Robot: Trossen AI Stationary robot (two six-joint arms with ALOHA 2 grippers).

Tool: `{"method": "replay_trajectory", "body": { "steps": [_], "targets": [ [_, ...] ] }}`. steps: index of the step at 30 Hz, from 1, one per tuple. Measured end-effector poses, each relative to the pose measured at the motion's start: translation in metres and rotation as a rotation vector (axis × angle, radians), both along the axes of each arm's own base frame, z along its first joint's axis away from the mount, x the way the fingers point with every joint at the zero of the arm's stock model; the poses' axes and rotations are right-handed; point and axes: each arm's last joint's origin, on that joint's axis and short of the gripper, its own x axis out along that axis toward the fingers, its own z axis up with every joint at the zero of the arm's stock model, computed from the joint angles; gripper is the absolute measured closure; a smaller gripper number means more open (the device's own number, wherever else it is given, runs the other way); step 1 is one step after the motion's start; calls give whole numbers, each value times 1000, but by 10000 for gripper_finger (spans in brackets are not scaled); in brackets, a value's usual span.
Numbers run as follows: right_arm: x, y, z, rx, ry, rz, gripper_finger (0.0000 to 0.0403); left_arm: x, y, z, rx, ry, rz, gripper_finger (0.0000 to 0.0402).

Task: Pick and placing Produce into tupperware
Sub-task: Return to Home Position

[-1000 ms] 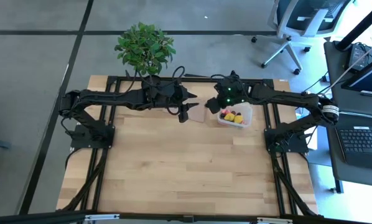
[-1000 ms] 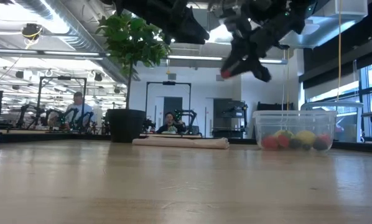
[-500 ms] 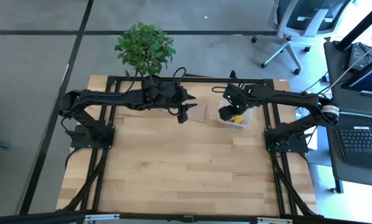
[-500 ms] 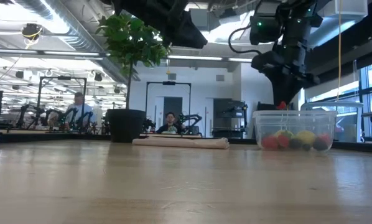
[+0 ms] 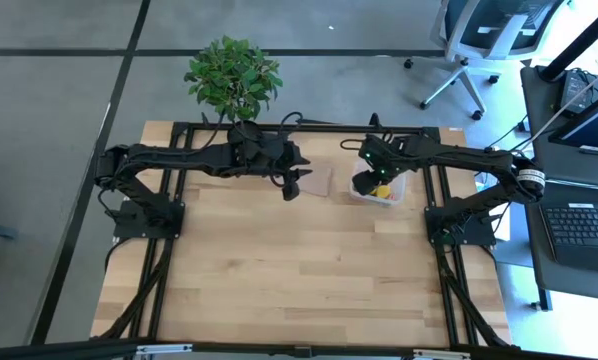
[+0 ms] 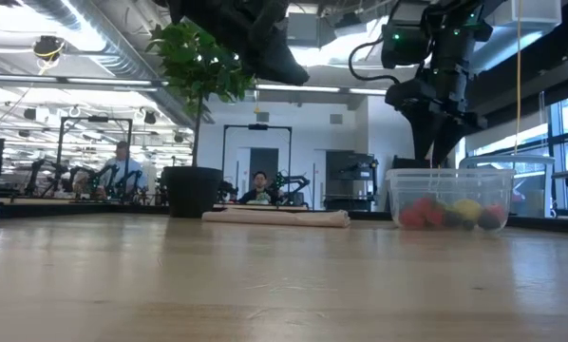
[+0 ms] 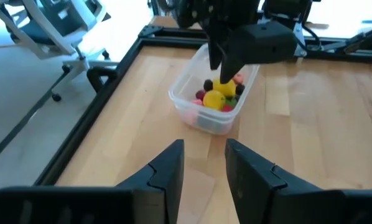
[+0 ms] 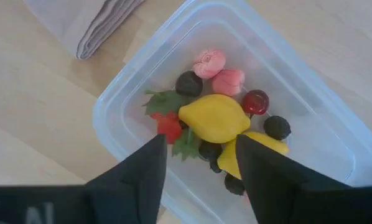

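Observation:
The clear tupperware tub (image 5: 381, 188) (image 6: 450, 198) (image 8: 130, 93) stands on its base near the table's far right. In it lies the produce (image 8: 214, 118) (image 7: 214, 98): two yellow lemons, pink and red berries, dark cherries and green leaves. My right gripper (image 8: 201, 168) (image 5: 367, 180) (image 6: 441, 150) hangs open just above the tub's left part, fingers pointing down, holding nothing. My left gripper (image 7: 204, 162) (image 5: 292, 186) hovers open above the table to the tub's left, over the brown sheet's edge, pointing toward the tub.
A folded brown sheet (image 5: 319, 182) (image 6: 274, 218) (image 8: 93, 25) lies flat on the table just left of the tub. A potted plant (image 5: 232, 75) (image 6: 198, 95) stands at the far edge, left of centre. Bare wood spreads across the table's near half. People sit in the room behind.
My right gripper, carrying a red berry, swung from above the brown sheet toward the table's right and came down over the tub. The berry has left its fingertips and now lies in the tub with the rest.

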Motion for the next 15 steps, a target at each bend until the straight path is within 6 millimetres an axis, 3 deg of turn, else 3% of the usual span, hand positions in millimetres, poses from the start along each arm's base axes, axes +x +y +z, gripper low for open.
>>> {"method": "replay_trajectory", "body": {
  "steps": [4,7,11,15],
  "targets": [
    [0,0,1,-28,8,51,193,-12,1,8,-14,-24,-8,297],
    [0,1,10,-110,-46,92,186,-34,1,22,-32,-111,-26,301],
    [-10,6,27,-212,-77,128,186,-79,0,27,-14,-209,42,307],
    [-23,9,41,-328,-73,108,189,-131,-8,16,2,-337,88,312]
  ]
}}
